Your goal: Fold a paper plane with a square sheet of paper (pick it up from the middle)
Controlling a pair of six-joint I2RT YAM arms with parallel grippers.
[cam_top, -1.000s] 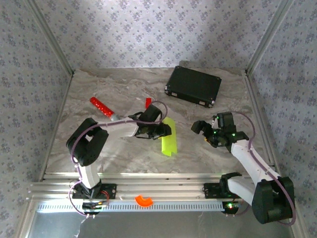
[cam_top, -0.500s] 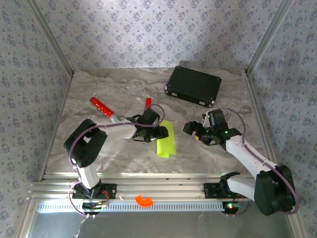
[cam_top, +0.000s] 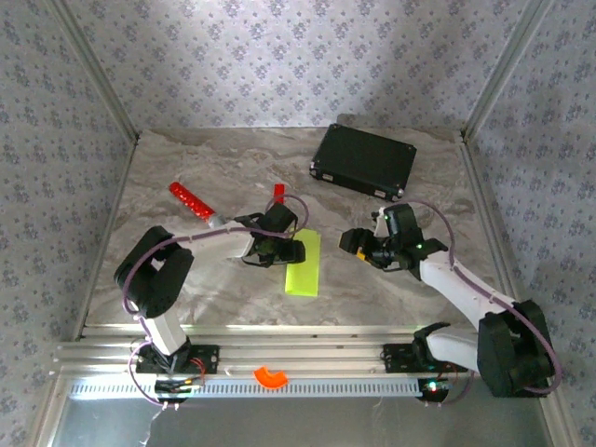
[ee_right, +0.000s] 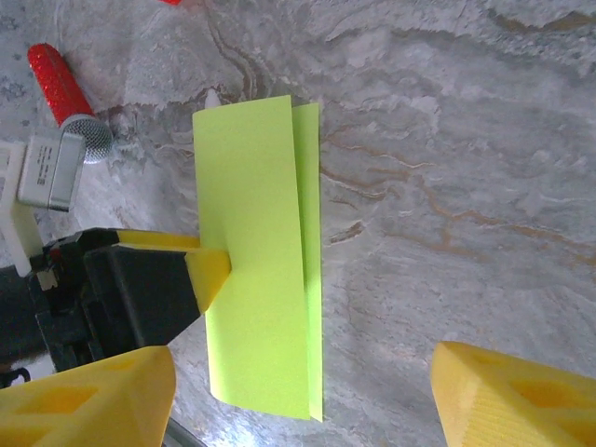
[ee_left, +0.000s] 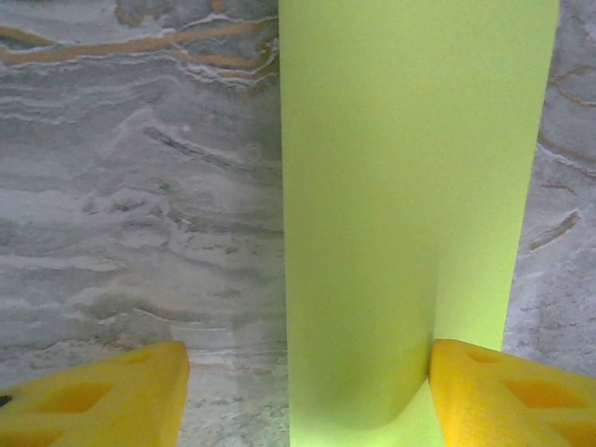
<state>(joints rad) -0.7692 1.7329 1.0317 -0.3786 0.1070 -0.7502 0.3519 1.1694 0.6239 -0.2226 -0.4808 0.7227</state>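
Observation:
The square sheet of paper (cam_top: 303, 263) is lime yellow-green and lies on the table folded lengthwise into a long strip, with no plane shape; the upper layer sits slightly short of the lower (ee_right: 256, 298). My left gripper (cam_top: 282, 249) is at the strip's left edge, jaws open. One yellow fingertip (ee_left: 507, 396) rests on the paper (ee_left: 400, 186), the other (ee_left: 93, 400) on bare table. From the right wrist view that fingertip (ee_right: 210, 274) touches the strip's left side. My right gripper (cam_top: 359, 244) hovers open just right of the strip, its fingers (ee_right: 88, 400) wide apart.
A black case (cam_top: 363, 163) sits at the back right. A red stick (cam_top: 191, 200) with a silver end (ee_right: 88, 138) lies behind the left arm. A small red block (cam_top: 277, 192) is behind the gripper, and an orange ring piece (cam_top: 271, 376) rests on the front rail.
The left gripper's jaws have opened and the strip now lies flatter, shifted slightly left and toward the front. The right arm has swung left toward the paper, its jaws narrowing a little.

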